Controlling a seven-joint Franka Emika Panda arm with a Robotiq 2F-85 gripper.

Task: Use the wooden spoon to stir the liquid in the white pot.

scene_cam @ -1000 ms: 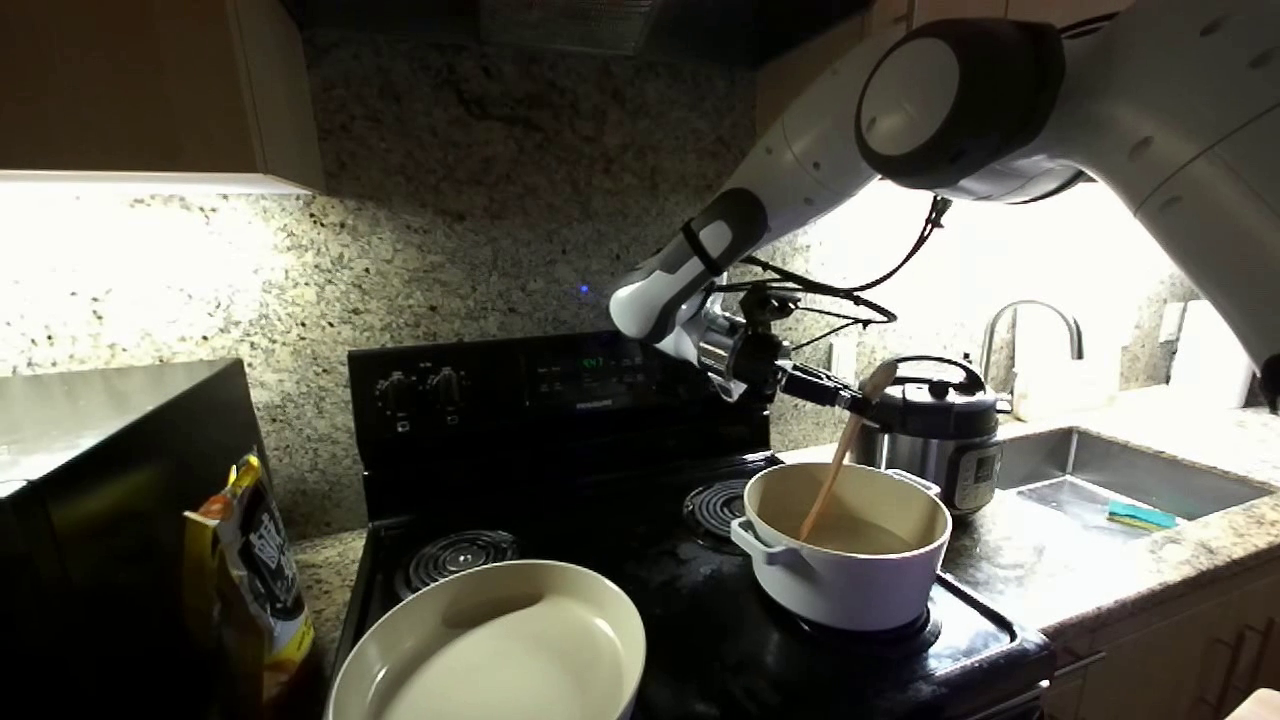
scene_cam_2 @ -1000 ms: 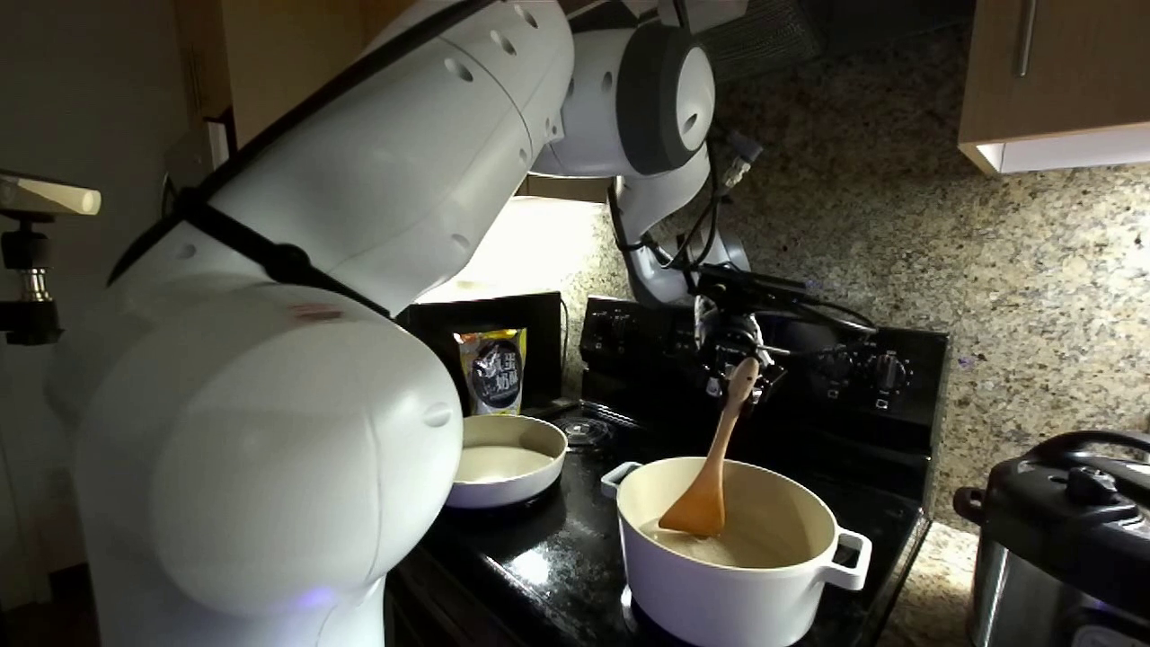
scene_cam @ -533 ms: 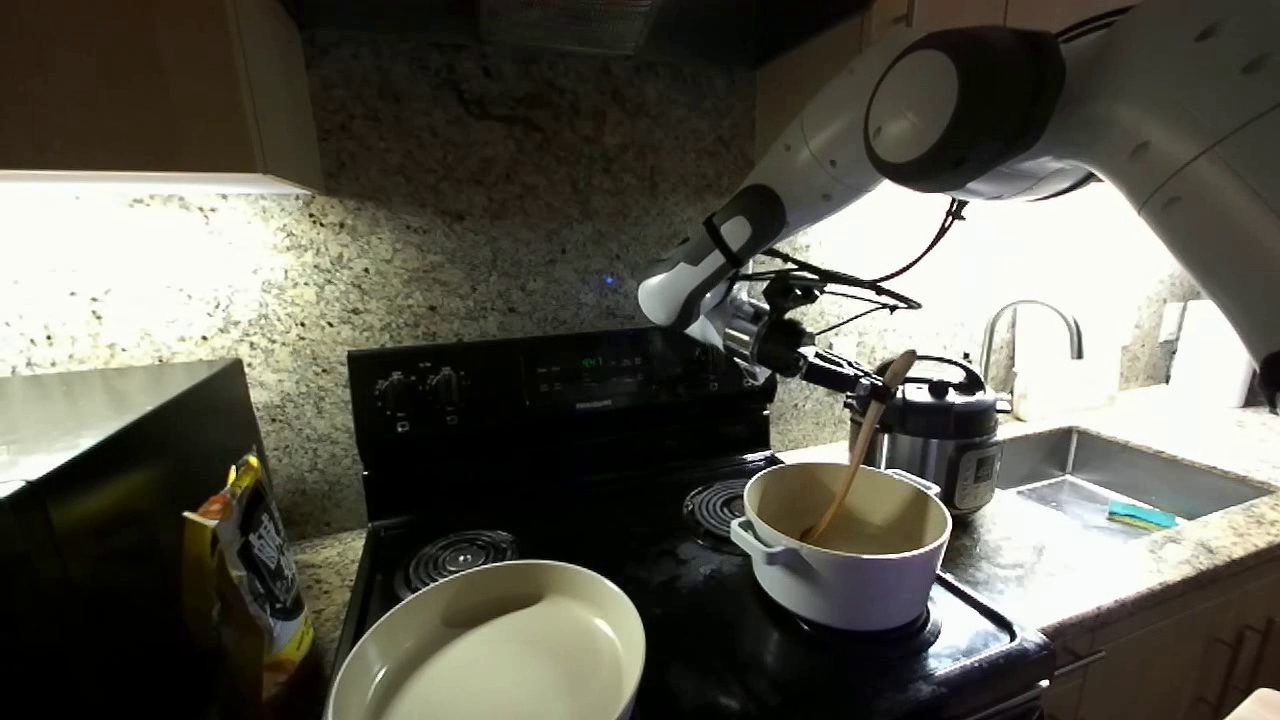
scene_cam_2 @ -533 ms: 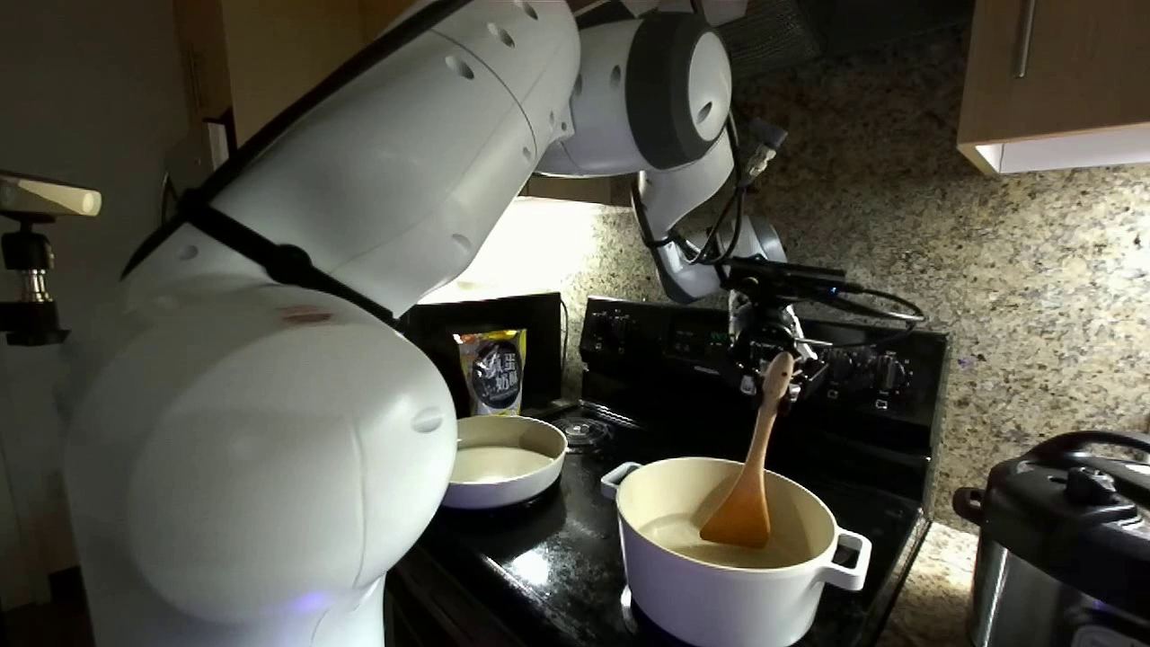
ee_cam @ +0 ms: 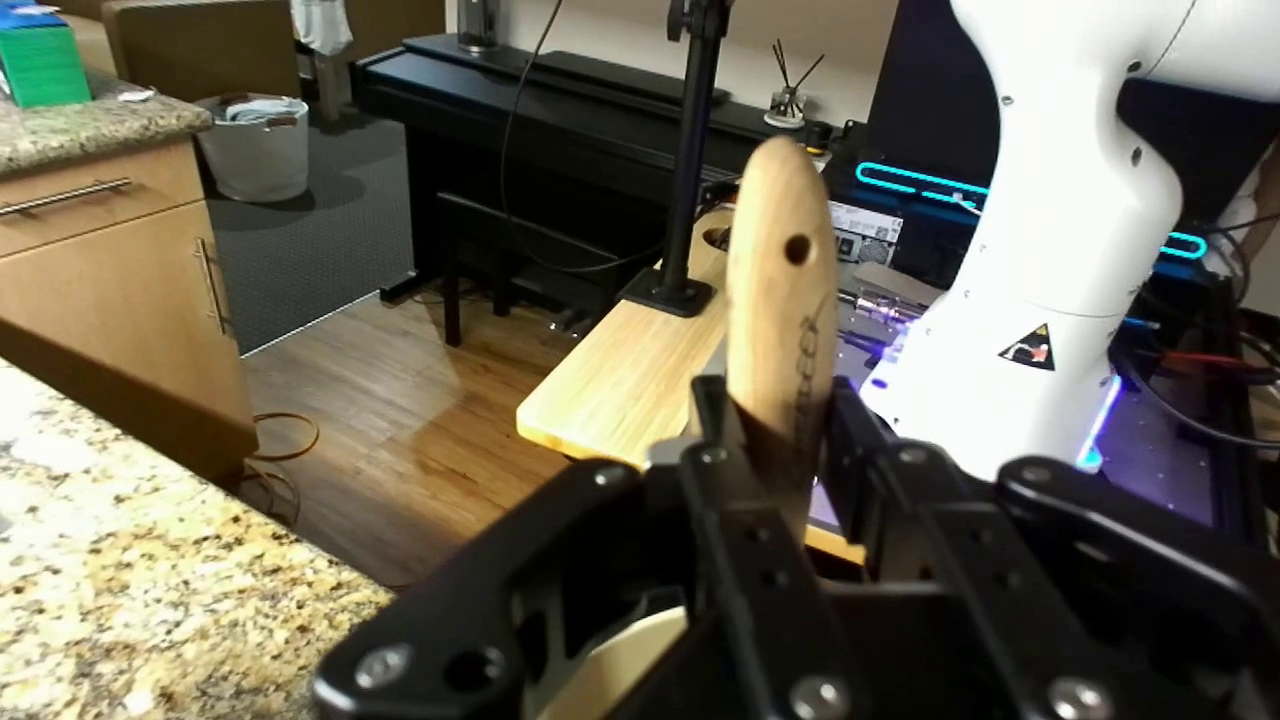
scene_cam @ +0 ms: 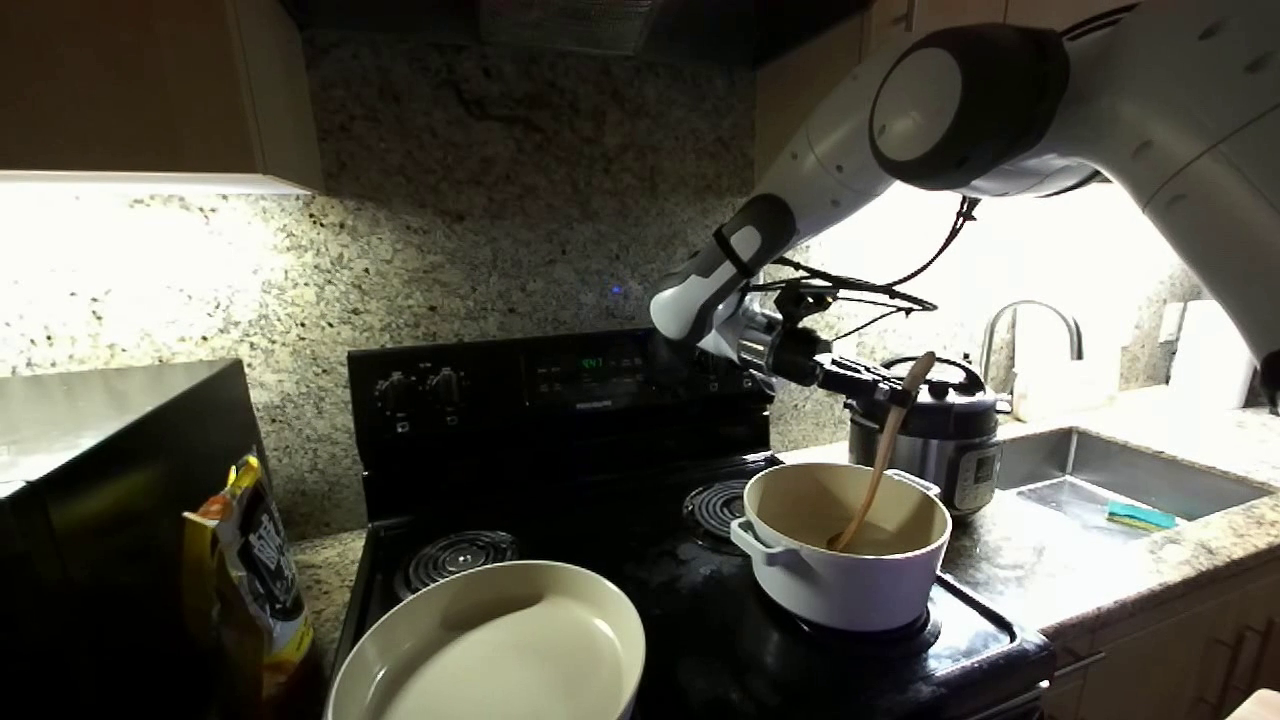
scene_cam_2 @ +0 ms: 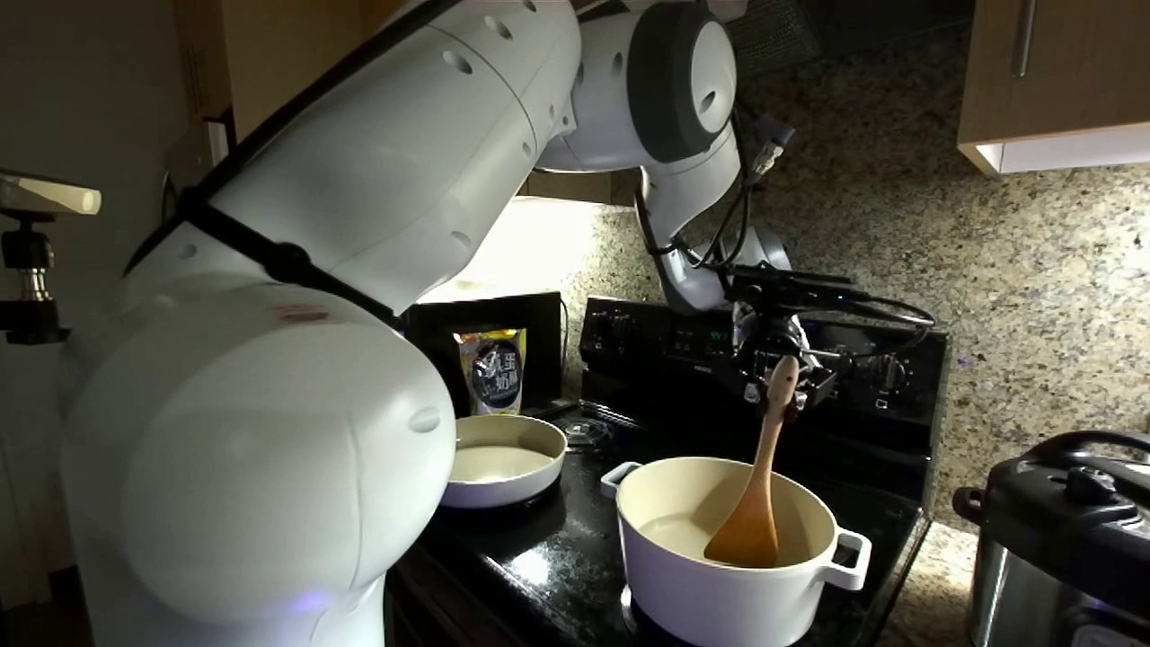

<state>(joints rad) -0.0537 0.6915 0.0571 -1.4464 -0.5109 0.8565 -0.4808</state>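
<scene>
Gripped near its top end, the wooden spoon [scene_cam_2: 762, 476] leans with its broad blade down inside the white pot [scene_cam_2: 719, 604]. In both exterior views my gripper [scene_cam: 897, 392] is above the pot's rim, shut on the handle. The wrist view shows the handle [ee_cam: 780, 300] upright between the two black fingers of my gripper [ee_cam: 778, 410], its holed end sticking out past them. A pale tan liquid [scene_cam_2: 669, 532] covers the pot's bottom. The blade's lower edge reaches it near the pot's wall; whether it touches the bottom is hidden.
A wide shallow cream-white bowl [scene_cam: 520, 650] sits on the black stove, left of the pot in both exterior views. Close beside the pot stands a black-and-steel cooker [scene_cam: 925, 440], near the sink [scene_cam: 1160, 478]. The stove's control panel [scene_cam: 480, 400] rises behind.
My gripper and the spoon have moved to the right in both exterior views, mostly in the earlier half-second. The blade has swept through the pot the same way. The pot has stayed put.
</scene>
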